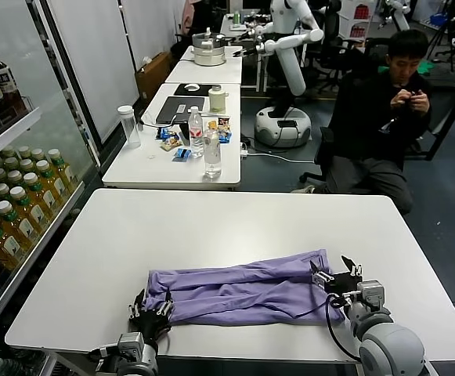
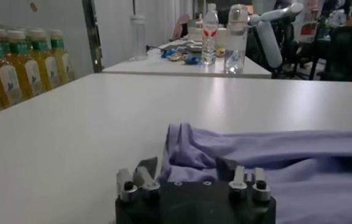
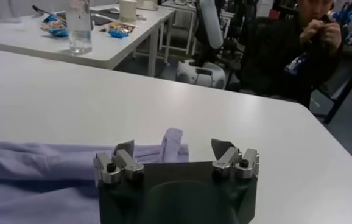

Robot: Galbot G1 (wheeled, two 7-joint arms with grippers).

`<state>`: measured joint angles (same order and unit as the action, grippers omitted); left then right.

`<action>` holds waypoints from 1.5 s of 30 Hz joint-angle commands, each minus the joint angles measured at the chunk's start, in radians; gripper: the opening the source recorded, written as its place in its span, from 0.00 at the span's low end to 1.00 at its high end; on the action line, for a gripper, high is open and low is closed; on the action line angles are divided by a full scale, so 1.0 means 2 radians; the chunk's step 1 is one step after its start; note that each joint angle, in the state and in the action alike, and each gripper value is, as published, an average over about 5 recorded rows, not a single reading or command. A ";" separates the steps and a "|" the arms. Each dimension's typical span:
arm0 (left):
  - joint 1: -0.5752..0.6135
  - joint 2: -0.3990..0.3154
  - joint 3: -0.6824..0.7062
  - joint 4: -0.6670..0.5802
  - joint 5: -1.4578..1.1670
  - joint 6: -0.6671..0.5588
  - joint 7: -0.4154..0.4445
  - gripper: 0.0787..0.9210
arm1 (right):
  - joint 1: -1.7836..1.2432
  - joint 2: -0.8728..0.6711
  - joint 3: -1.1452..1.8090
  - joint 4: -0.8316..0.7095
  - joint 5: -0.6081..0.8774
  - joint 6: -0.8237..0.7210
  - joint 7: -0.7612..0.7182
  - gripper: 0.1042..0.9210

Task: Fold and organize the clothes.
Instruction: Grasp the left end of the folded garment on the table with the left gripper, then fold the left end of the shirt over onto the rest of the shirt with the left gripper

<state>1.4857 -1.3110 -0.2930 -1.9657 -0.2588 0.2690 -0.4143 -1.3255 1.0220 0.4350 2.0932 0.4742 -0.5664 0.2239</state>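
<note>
Head view shows us the lavender-purple short-sleeved T-shirt (image 1: 247, 291) of soft thin fabric lying bunched lengthwise near the front edge of the white rectangular table (image 1: 211, 227). Our left gripper (image 1: 150, 309) sits at the shirt's left end, fingers spread, with the cloth's edge between them; whether they pinch it we cannot tell. Our right gripper (image 1: 335, 274) hovers at the shirt's right end, its fingers wide apart, the fabric (image 3: 173, 143) lying on the table below them and not clamped.
</note>
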 commanded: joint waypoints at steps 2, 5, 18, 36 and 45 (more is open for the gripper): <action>-0.003 -0.008 -0.006 0.022 -0.026 0.007 -0.006 0.55 | -0.003 -0.001 0.001 0.003 0.000 0.000 0.000 0.88; -0.005 0.000 -0.016 0.021 -0.041 0.006 -0.003 0.45 | -0.002 -0.003 0.001 0.005 0.002 0.000 0.000 0.88; -0.004 0.126 -0.180 0.002 -0.086 -0.014 0.026 0.09 | 0.010 -0.012 -0.002 0.005 0.009 0.003 0.000 0.88; -0.024 0.131 -0.220 -0.149 -0.417 0.023 0.056 0.08 | 0.019 -0.015 -0.006 0.001 0.008 0.006 -0.001 0.88; -0.058 0.065 -0.109 -0.169 -0.482 0.030 0.043 0.08 | 0.019 -0.021 -0.003 0.004 0.006 0.006 -0.002 0.88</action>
<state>1.4252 -1.0767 -0.6879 -2.1792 -0.9233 0.3095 -0.3277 -1.2889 0.9832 0.4290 2.1010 0.4869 -0.5549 0.2205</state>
